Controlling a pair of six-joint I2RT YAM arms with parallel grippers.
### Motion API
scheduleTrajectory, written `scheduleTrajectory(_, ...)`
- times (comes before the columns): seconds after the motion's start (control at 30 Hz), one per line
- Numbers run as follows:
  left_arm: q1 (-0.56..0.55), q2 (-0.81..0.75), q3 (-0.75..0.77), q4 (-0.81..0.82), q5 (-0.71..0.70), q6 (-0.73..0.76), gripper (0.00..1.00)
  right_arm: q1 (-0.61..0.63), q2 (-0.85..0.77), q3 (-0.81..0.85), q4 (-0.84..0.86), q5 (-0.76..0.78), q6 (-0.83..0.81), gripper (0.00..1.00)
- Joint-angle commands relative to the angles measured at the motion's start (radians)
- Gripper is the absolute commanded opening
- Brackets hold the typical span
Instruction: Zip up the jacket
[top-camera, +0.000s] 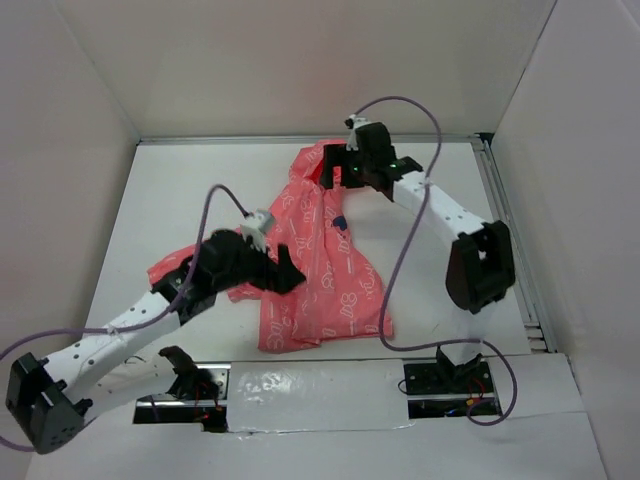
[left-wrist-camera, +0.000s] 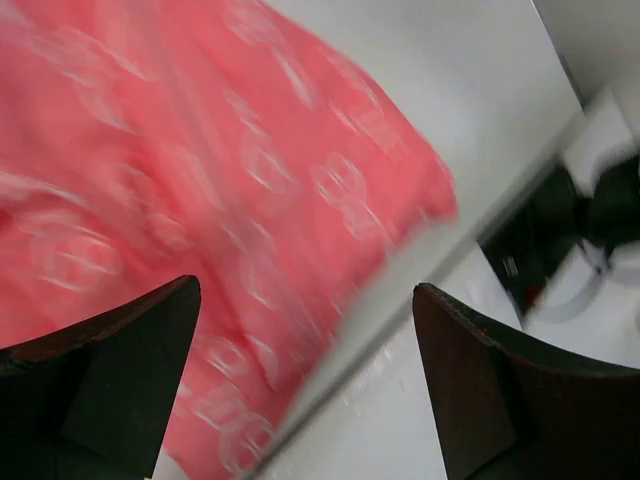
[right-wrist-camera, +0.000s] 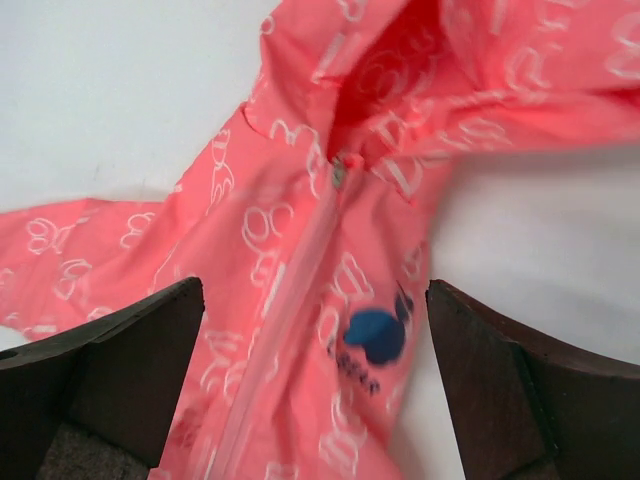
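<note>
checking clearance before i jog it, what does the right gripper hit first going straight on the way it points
Most likely the jacket: the right gripper, open, points at its chest, around the zipper and the blue emblem. Nothing shows in between, though depth is hard to judge.

Top external view: fixed high behind the arm bases, facing down and forward over the whole table (top-camera: 200, 180). Left wrist view: close and blurred, angled past the left gripper (left-wrist-camera: 305, 290) at the jacket (left-wrist-camera: 200, 150) hem and the table beside it. Right wrist view: close, looking past the right gripper (right-wrist-camera: 315, 285) onto the collar and zipper (right-wrist-camera: 300, 250). All three views share the jacket.
</note>
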Motion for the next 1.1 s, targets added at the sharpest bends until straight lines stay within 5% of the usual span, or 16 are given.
scheduleTrajectory(0.0, 0.236, 0.088, 0.099, 0.018, 0.155, -0.029, 0.99, -0.066, -0.193, -0.143, 0.093, 0.026, 0.11, 0.99)
scheduleTrajectory(0.07, 0.433, 0.218, 0.215, 0.011, 0.172, -0.034, 0.99, -0.125, -0.236, -0.258, 0.103, 0.039, 0.142, 0.99)
scheduleTrajectory(0.23, 0.588, 0.547, 0.45, -0.032, 0.241, 0.096, 0.99, -0.273, -0.103, -0.162, -0.005, -0.031, 0.235, 0.97)
scheduleTrajectory(0.43, 0.572, 0.802, 0.599, -0.035, 0.304, 0.29, 0.99, -0.286, 0.197, 0.153, -0.058, -0.075, 0.305, 0.95)
scheduleTrajectory(0.67, 0.59, 0.932, 0.601, -0.126, 0.034, 0.287, 0.99, -0.277, 0.499, 0.587, -0.176, -0.081, 0.357, 0.95)
scheduleTrajectory(0.8, 0.627, 0.925, 0.548, -0.054, 0.167, 0.305, 0.99, -0.254, 0.5, 0.501, -0.087, -0.142, 0.348, 0.92)
scheduleTrajectory(1.07, 0.561, 1.081, 0.645, -0.166, -0.001, 0.278, 0.99, -0.223, 0.615, 0.655, -0.159, -0.136, 0.373, 0.79)
